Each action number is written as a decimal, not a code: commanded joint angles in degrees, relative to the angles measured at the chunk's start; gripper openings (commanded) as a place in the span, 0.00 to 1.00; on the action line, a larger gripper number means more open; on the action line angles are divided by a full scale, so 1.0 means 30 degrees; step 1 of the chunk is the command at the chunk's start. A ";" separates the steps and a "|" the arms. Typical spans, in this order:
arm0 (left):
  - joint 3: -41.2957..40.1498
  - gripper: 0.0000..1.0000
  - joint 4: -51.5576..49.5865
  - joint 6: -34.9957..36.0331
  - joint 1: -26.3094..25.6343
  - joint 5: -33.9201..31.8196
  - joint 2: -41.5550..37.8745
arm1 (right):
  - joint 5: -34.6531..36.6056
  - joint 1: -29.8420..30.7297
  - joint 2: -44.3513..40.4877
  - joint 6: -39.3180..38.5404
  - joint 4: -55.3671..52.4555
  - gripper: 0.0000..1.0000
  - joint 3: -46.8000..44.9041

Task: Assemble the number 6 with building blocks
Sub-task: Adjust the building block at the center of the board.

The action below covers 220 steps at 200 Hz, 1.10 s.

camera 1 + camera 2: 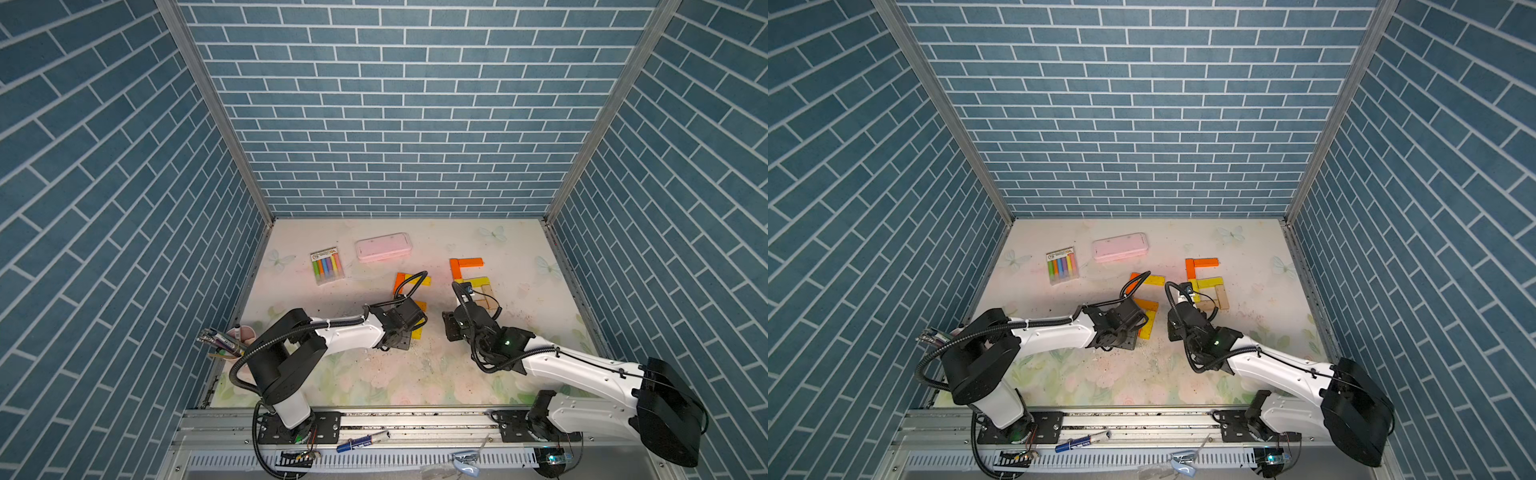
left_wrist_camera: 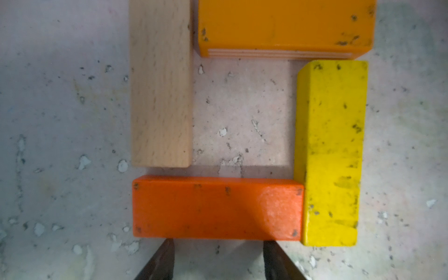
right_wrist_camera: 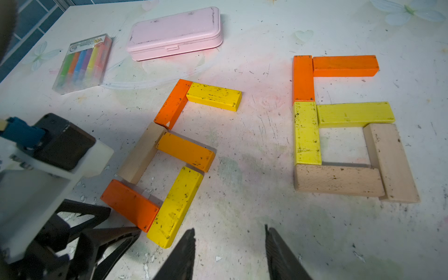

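Note:
Two angular number 6 figures of building blocks lie on the table. The right figure (image 3: 306, 133) is made of orange, yellow and tan bars set squarely end to end; in both top views the right arm (image 1: 473, 320) covers part of it. The left figure (image 3: 185, 151) lies slightly tilted. My left gripper (image 2: 219, 244) is open, with both fingertips (image 2: 169, 244) at the long near edge of this figure's bottom orange bar (image 2: 217, 208) and nothing between them. My right gripper (image 3: 229, 229) is open over bare table between the two figures, holding nothing.
A pink case (image 1: 383, 246) and a clear pack of coloured chalks (image 1: 327, 266) lie at the back left. A cup of pens (image 1: 232, 338) stands at the left edge. Blue brick walls close three sides. A marker (image 1: 361, 441) lies on the front rail.

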 commanded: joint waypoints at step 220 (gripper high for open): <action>0.0134 0.99 -0.0419 1.1434 0.9017 -0.0480 -1.4214 | 0.4766 -1.0243 -0.4745 -0.7377 0.0140 0.98 0.2138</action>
